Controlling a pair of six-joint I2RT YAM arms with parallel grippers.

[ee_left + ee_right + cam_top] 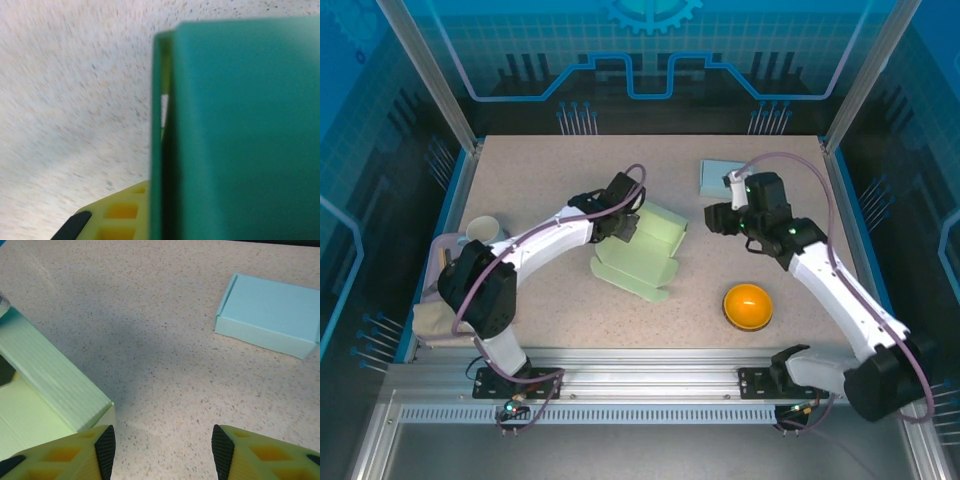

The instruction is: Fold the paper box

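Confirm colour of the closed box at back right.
Pale blue. The closed box shows best in the right wrist view.

A fixed camera above and behind the arm bases is looking down on the whole desk (550, 170). The left wrist camera is sitting blurrily close against the green box (240, 130), with desk showing beyond. The right wrist camera is peering down past the right claw (162, 440) from a little higher, sharing with the overhead view the green box's corner and the blue box (267, 315).
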